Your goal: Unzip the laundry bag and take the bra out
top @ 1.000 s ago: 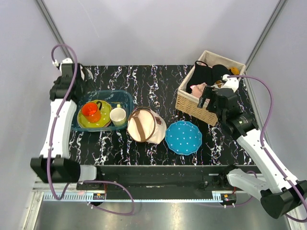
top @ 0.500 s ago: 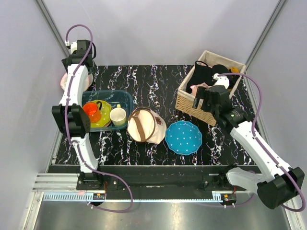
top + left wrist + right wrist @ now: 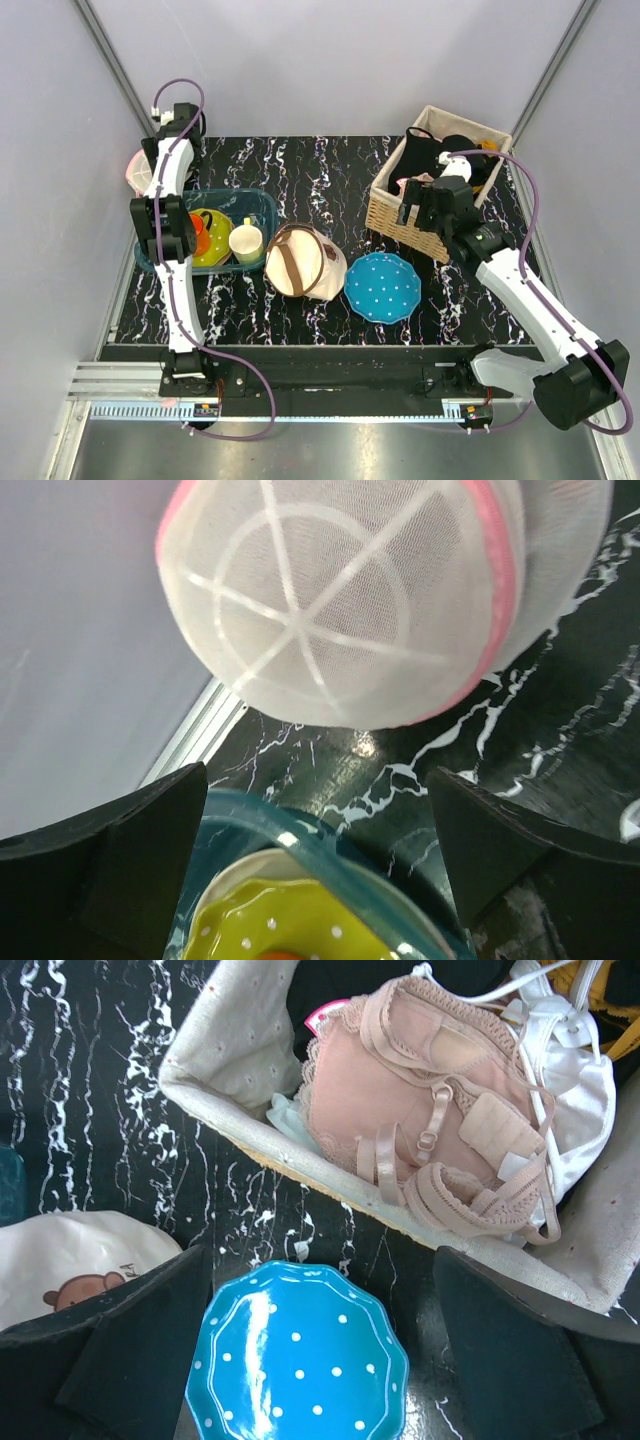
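In the overhead view my left arm point(image 3: 165, 185) reaches a little less far into the far left corner than it did half a second ago. Its wrist is now over the laundry bag point(image 3: 134, 172), which shows only as a pink-and-white sliver at the table's left edge, just behind the teal tub point(image 3: 262, 205). My right arm point(image 3: 510, 280) has barely shifted and hangs over the near wall of the wicker basket point(image 3: 400, 220). On the left wrist camera the left gripper point(image 3: 315, 800) is spread wide, gripping nothing. The bag fills the top of that frame, its white mesh dome facing the lens, ribs meeting at a hub, pink rim curving down the right. It is round, so I see no long axis. On the right wrist camera the right gripper point(image 3: 320, 1280) is likewise spread, above the blue dotted plate point(image 3: 300, 1355), and a beige-pink bra point(image 3: 400, 1110) lies in the basket.
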### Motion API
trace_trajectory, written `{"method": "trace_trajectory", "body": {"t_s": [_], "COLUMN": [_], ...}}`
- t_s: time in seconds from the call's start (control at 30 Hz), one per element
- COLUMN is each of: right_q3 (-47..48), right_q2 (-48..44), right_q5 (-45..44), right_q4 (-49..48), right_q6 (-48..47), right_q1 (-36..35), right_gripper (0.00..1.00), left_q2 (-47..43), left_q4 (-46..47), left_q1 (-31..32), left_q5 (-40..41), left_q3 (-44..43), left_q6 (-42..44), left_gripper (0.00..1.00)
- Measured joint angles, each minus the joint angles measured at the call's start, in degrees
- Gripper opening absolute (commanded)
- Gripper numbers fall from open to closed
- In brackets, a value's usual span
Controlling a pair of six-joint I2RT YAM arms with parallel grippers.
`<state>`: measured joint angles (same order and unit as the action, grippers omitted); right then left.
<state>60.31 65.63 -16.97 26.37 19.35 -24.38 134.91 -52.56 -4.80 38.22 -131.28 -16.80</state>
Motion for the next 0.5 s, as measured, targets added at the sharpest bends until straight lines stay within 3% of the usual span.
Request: {"method": "trace_trajectory", "body": {"t_s": [0.27, 0.5], "right_q3": [0.11, 2.97], "right_q2": [-0.02, 5.66], "right_q5": [0.24, 1.7], "right_q4": [-2.05, -2.58], "right_q6": [0.68, 1.97], "right_q1": [0.0, 0.0], "right_gripper": [1.0, 1.0], "left_q2": [5.53, 5.53], "left_q4": [3.23, 8.63], "left_q1": [-2.01, -2.29], "left_q5": [0.07, 2.56], "left_q3": [0.11, 2.32], "left_q6": [2.03, 3.85], "left_gripper": [0.99, 0.99]}}
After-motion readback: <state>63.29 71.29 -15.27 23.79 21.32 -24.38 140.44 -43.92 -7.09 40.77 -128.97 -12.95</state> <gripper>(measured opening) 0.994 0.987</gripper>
